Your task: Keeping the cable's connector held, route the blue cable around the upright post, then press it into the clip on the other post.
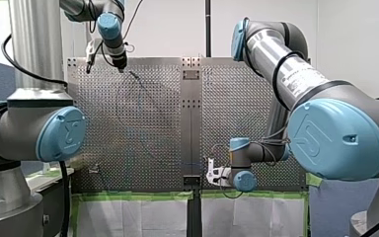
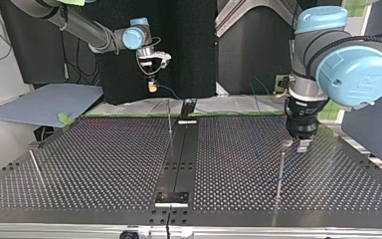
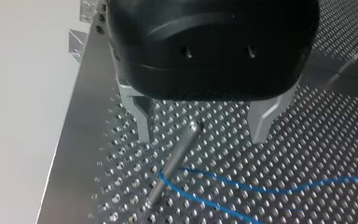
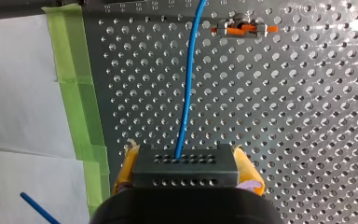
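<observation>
**Front view:** perforated bench (image 1: pixel 143 128) of matte grey sheet metal across the middle of the frame, dotted with even rows of holes. Black, tapered left end effector (image 1: pixel 123 68) at upper left, fingers impossible to read from here. Right end effector (image 1: pixel 210 173) low at centre, on a grey arm with glossy blue joint caps.

**Top view:** right end effector at upper left of centre, with thin blue cable (image 2: pixel 171 93) trailing from its yellow tips down toward the bench's far edge. Left end effector at the right of the frame, poised just above the tip of the upright post (image 2: pixel 281 172), a slim smooth steel rod. Second rod (image 2: pixel 170 119) at centre, third rod (image 2: pixel 36 167) at far left.

**Left wrist view:** rounded, glossy black housing with two angular bare-metal fingers (image 3: pixel 142 123) spread wide, gripping nothing. Rounded tip of the post between them. Two strands of cable flat on the bench, meeting in a bend at the post's lower shaft.

**Right wrist view:** yellow pads (image 4: pixel 126 168) pinched on either side of the connector (image 4: pixel 184 175), a dark rectangular block with rows of small round holes. Cable leaving its upper face and running ahead, passing just beside the clip (image 4: pixel 242 29) of orange plastic and bright metal, not seated in it. Crinkled green tape (image 4: pixel 81 93) along the bench edge, white sheet (image 4: pixel 18 93) beyond.
</observation>
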`<state>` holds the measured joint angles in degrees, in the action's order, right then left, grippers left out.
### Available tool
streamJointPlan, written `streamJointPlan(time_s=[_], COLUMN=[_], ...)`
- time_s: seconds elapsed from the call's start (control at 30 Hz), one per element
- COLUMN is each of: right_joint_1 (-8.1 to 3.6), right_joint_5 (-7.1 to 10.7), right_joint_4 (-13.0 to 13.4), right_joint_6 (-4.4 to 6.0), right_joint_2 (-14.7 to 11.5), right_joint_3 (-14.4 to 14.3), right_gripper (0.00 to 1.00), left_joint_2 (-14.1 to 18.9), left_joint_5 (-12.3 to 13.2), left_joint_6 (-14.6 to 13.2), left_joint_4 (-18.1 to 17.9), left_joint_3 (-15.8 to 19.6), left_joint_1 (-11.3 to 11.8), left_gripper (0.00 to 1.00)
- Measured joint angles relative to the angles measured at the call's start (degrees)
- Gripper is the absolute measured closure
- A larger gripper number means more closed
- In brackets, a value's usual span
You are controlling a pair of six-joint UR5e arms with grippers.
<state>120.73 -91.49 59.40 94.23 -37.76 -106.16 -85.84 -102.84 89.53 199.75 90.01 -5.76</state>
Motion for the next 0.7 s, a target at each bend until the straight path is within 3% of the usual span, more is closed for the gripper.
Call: streamJointPlan(time_s=[0.17,0.7], right_joint_1=[-0.01,0.02], right_joint_5=[-0.03,-0.09], right_joint_4=[0.1,0.4], right_joint_6=[0.01,0.09], right_joint_2=[0.0,0.0], right_joint_3=[0.0,0.0], right_gripper=[1.00,1.00], left_joint_2=[0.0,0.0], left_joint_5=[-0.6,-0.9], left_joint_6=[-1.6,-2.0], left_joint_4=[0.0,0.0], left_joint_3=[0.0,0.0], left_joint_1=[0.2,0.4], left_gripper=[0.00,0.00])
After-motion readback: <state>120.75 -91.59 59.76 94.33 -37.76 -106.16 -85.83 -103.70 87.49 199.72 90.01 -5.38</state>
